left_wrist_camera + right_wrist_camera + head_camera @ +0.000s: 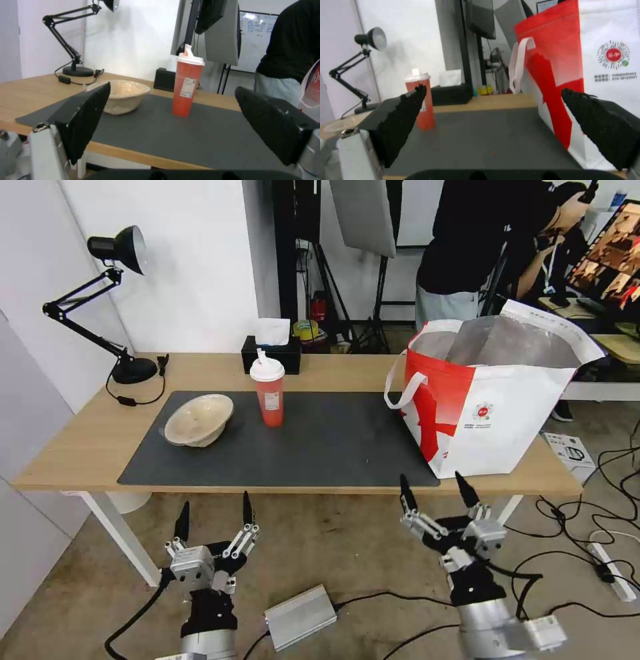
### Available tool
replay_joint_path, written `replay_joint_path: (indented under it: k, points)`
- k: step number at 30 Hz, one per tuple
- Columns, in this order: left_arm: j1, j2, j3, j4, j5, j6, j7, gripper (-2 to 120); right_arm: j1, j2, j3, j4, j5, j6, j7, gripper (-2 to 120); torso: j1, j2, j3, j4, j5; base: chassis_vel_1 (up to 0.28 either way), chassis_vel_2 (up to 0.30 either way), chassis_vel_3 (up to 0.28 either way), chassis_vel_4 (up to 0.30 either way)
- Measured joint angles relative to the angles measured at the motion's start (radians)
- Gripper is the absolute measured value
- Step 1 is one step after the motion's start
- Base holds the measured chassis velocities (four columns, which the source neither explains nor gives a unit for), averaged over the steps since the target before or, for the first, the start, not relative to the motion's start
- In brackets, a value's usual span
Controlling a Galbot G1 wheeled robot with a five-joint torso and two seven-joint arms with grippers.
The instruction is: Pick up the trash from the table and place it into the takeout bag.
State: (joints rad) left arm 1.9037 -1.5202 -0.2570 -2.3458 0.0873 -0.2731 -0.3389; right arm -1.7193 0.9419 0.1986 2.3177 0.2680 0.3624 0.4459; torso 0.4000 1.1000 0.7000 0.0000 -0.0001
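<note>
Left on the light-wood tabletop [87,440]: beige pulp bowl [199,419] at 10 o'clock, red lidded cup [268,392] at 11. Held nothing, wide open: left pincer [213,511], right pincer [435,487]. Untouched at 1 o'clock: white-and-red foil-lined takeout bag [490,407].

Takeout bag [606,75] wholly in frame (logo text illegible), tissue box [165,79] partly behind cup [186,87]

Each pincer, left [213,519] and right [437,489], has two black pointed fingers on silver-white linkages, a black wrist, a silver forearm and black cables.
</note>
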Motion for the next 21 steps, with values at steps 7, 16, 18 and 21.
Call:
replay_joint_path:
  k: [7, 16, 18, 21]
  points:
    - [0.000, 0.001, 0.000, 0.000, -0.001, -0.001, 0.000, 100, -0.020, 0.007, -0.017, -0.010, -0.029, 0.000, 0.003, 100, 0.000, 0.000, 0.000, 0.0000, 0.0001, 0.000, 0.000, 0.000, 0.000]
    - [0.005, 0.001, 0.001, 0.000, -0.001, -0.005, 0.000, 100, -0.038, 0.016, -0.034, -0.020, -0.058, -0.002, 0.012, 100, 0.000, 0.000, 0.000, 0.0000, 0.0001, 0.000, 0.000, 0.000, 0.000]
    - [0.005, 0.001, 0.001, -0.001, -0.001, -0.005, 0.000, 100, -0.039, 0.017, -0.035, -0.021, -0.059, -0.002, 0.012, 100, 0.000, 0.000, 0.000, 0.0000, 0.0001, 0.000, 0.000, 0.000, 0.000]
    - [0.008, 0.000, 0.003, -0.001, 0.001, -0.007, 0.000, 100, -0.042, 0.023, -0.037, -0.025, -0.063, -0.002, 0.012, 100, 0.000, 0.000, 0.000, 0.0000, 0.0001, 0.000, 0.000, 0.000, 0.000]
